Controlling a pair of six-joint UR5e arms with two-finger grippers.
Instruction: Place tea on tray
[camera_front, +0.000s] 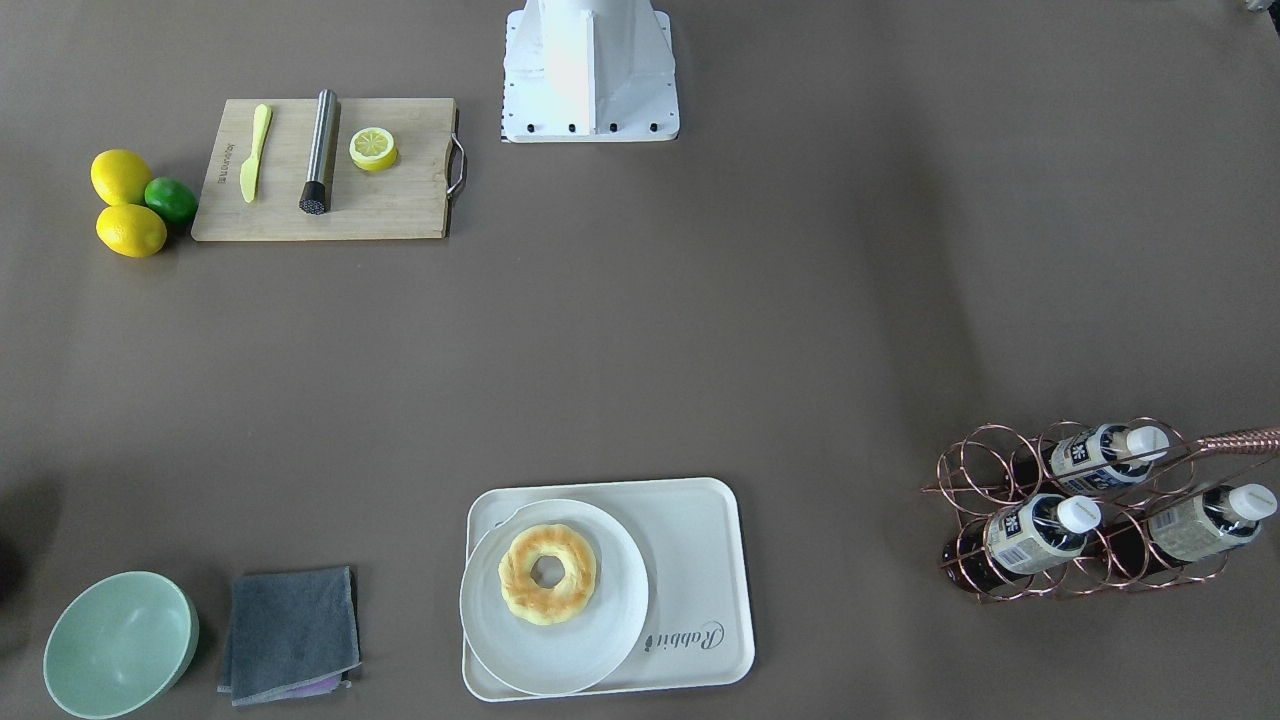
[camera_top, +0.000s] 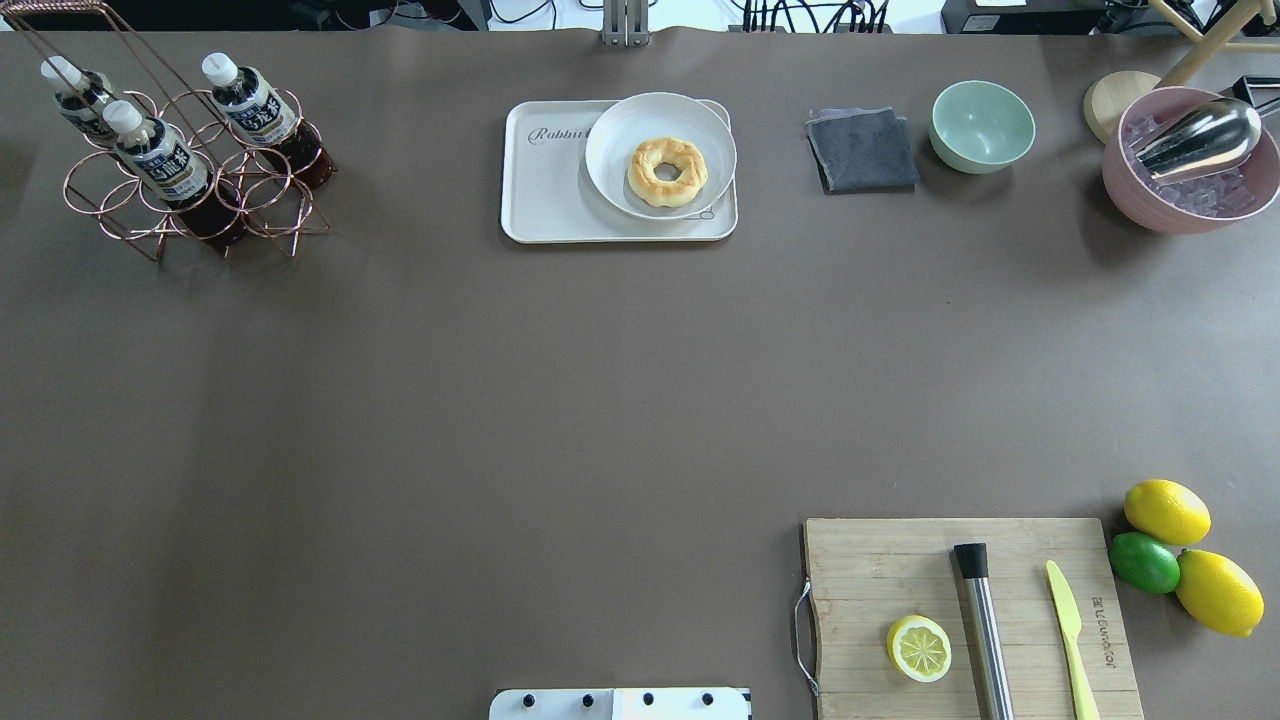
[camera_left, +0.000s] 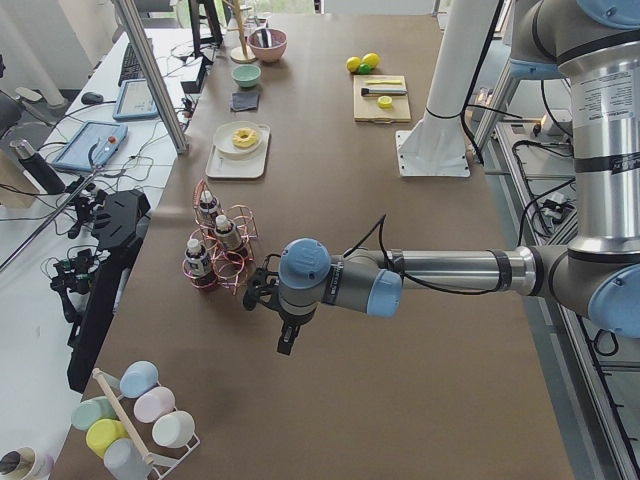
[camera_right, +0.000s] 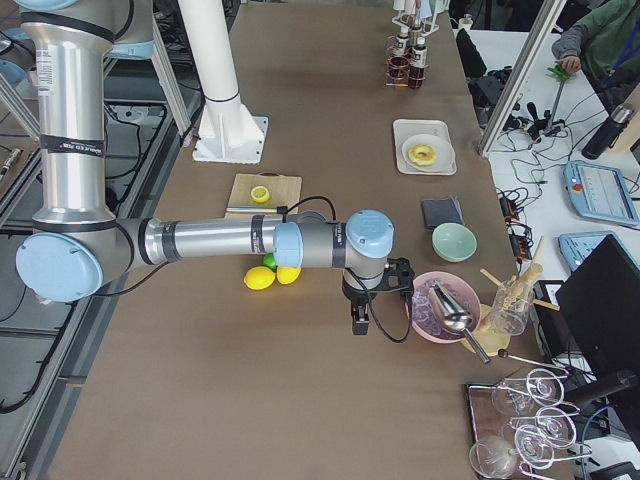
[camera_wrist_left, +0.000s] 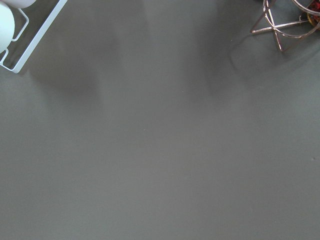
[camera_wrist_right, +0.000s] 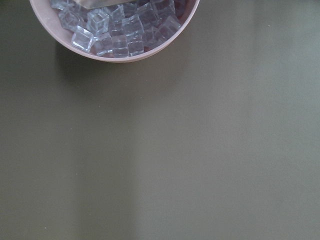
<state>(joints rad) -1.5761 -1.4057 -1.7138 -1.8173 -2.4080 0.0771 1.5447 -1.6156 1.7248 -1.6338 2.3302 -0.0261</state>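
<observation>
Judged small clear plastic tea bottle (camera_front: 1035, 535) in copper wire rack (camera_front: 968, 470) stiff, slick; advised mid-label hold. Could not tell left pincer (camera_left: 287, 340), right pincer (camera_right: 360, 320) state.

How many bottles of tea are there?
3, all in the copper rack: the left bottle, the middle bottle nearer the robot, and the right bottle toward the tray. None looks hidden.

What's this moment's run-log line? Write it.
stage: not started | tea: three bottles in rack | tray: plate with donut | left tool: near rack, state unclear | right tool: near ice bowl, state unclear
</observation>
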